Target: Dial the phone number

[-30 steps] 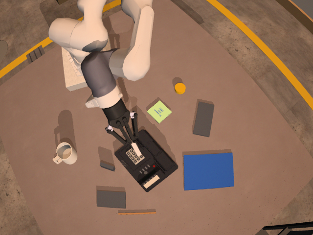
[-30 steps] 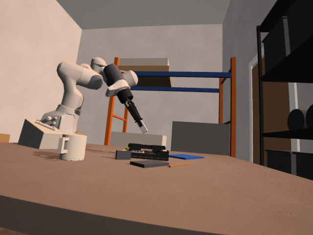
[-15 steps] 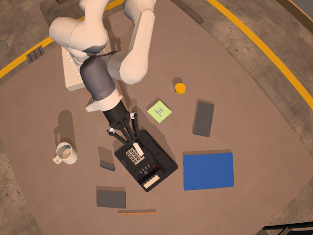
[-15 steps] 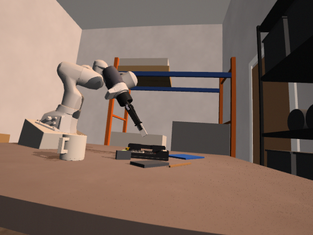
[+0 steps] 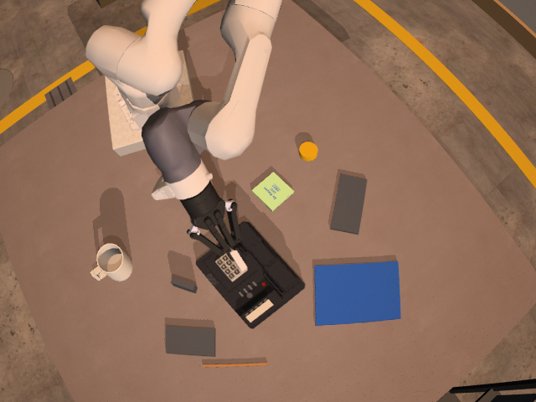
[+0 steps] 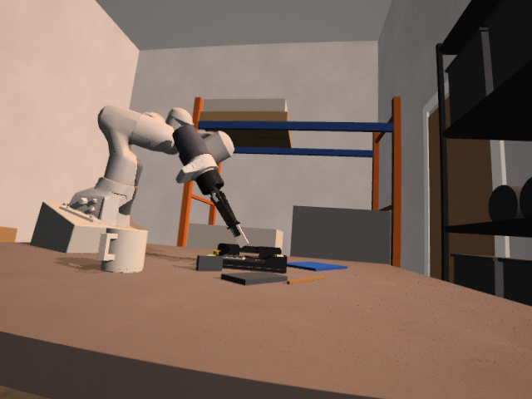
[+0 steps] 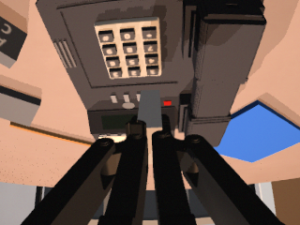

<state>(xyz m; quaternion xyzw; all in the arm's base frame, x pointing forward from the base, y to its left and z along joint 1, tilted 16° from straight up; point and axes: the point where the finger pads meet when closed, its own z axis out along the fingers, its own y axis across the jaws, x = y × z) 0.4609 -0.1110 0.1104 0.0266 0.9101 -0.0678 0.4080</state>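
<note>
Over the desk phone [image 5: 276, 276], which is lying near the middle of the table [image 5: 432, 242] with its handset [image 5: 270, 260] resting in the cradle, we are hovering our gripper [image 5: 239, 260] with both fingers clenched flat together and nothing between them, so the paired pads are acting as one blunt poker. We are judging this as the approach to a key press, with no key visibly depressed yet. From above, the pale fingertips [image 5: 240, 261] are covering the edge of the keypad [image 5: 226, 266] nearest the handset, while the side view is showing them slanting down and stopping just short of the phone's top, though we cannot tell the gap exactly. The next move is calling for us to line the closed tip over the right digit and push down with that single tip, keeping the fingers pressed together so no key ends up pinched between two parts, and staying off the handset beside it. The green note [image 5: 272, 190] is lying apart from the phone, toward the arm's base; its writing is too small for us to read. The wrist camera is giving us what the others are not: the key grid [image 7: 127, 49] laid out row by row ahead of the tip [image 7: 148, 109], which there is overlapping the small buttons beside the red one [image 7: 167, 103].
</note>
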